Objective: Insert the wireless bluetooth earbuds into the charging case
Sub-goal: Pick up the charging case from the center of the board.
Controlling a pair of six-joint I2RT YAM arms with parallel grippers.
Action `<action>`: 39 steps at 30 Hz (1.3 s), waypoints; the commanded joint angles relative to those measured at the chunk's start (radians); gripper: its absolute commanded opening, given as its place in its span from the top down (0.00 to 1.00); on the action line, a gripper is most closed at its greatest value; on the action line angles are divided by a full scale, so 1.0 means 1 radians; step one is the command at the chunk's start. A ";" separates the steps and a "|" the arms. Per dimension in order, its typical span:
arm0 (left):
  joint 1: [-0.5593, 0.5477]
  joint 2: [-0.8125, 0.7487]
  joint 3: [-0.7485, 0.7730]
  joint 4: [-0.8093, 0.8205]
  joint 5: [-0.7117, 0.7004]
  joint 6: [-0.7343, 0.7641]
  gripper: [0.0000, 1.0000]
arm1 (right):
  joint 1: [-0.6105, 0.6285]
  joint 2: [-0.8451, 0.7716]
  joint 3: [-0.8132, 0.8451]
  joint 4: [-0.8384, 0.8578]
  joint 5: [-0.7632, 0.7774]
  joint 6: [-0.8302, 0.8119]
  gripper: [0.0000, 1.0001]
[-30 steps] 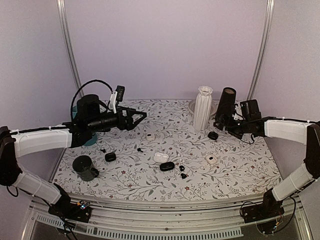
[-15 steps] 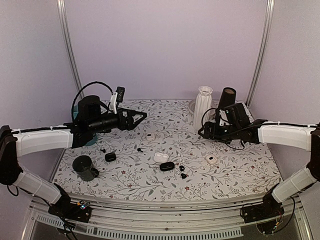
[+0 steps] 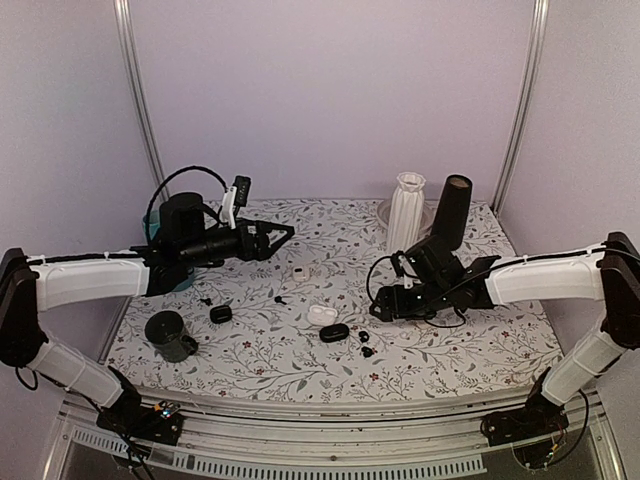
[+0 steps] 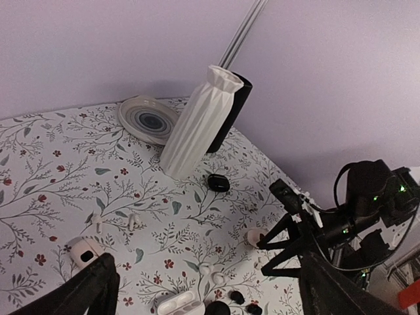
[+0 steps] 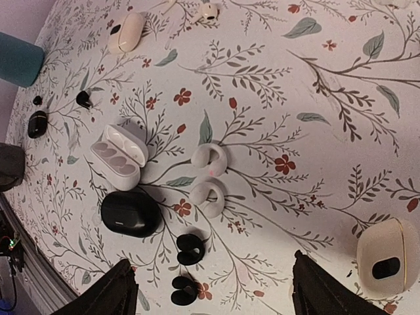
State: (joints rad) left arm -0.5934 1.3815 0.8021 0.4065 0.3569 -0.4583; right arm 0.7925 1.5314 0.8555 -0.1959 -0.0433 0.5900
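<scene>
Two tiny black earbuds (image 5: 190,249) lie on the floral table; in the top view (image 3: 364,343) they sit just right of a closed black case (image 3: 334,332), which also shows in the right wrist view (image 5: 131,213). An open white case (image 5: 121,154) lies beside it, with two white ring-shaped buds (image 5: 210,177) close by. My right gripper (image 3: 382,306) is open and empty, hovering over the black earbuds, which lie between its fingers in its wrist view (image 5: 220,289). My left gripper (image 3: 280,240) is open and empty, held high at the back left.
A white ribbed vase (image 3: 405,212), a black cylinder (image 3: 452,205) and a plate (image 4: 149,120) stand at the back right. A dark cup (image 3: 168,335) stands front left. Another black case (image 3: 221,314), small black buds (image 3: 205,300), a white case (image 3: 299,271) and a beige case (image 5: 387,252) lie around.
My right arm has swung from the back right, by the black cylinder, left and forward and now hangs over the black earbuds. The left arm has not moved.
</scene>
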 commanded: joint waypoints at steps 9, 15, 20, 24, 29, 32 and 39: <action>-0.003 0.001 -0.028 0.005 -0.044 -0.026 0.04 | 0.149 0.187 0.163 -0.043 0.031 -0.055 0.31; 0.003 -0.020 -0.036 -0.023 -0.086 -0.024 0.04 | 0.197 0.301 0.284 -0.069 0.033 -0.122 0.29; 0.016 -0.040 -0.052 -0.040 -0.113 -0.031 0.04 | 0.199 0.346 0.345 -0.095 0.056 -0.116 0.29; 0.026 -0.046 -0.069 -0.044 -0.118 -0.044 0.04 | 0.199 0.384 0.407 -0.101 0.064 -0.108 0.30; 0.035 -0.056 -0.082 -0.044 -0.111 -0.054 0.04 | 0.189 0.442 0.471 -0.118 0.062 -0.101 0.32; 0.041 -0.066 -0.088 -0.047 -0.109 -0.055 0.04 | 0.161 0.454 0.485 -0.109 0.030 -0.073 0.36; 0.046 -0.065 -0.097 -0.052 -0.097 -0.060 0.04 | 0.098 0.468 0.482 -0.049 -0.048 -0.032 0.43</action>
State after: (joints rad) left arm -0.5587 1.3334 0.7227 0.3672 0.2531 -0.5098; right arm 0.9226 1.9705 1.3136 -0.2848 -0.0444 0.5259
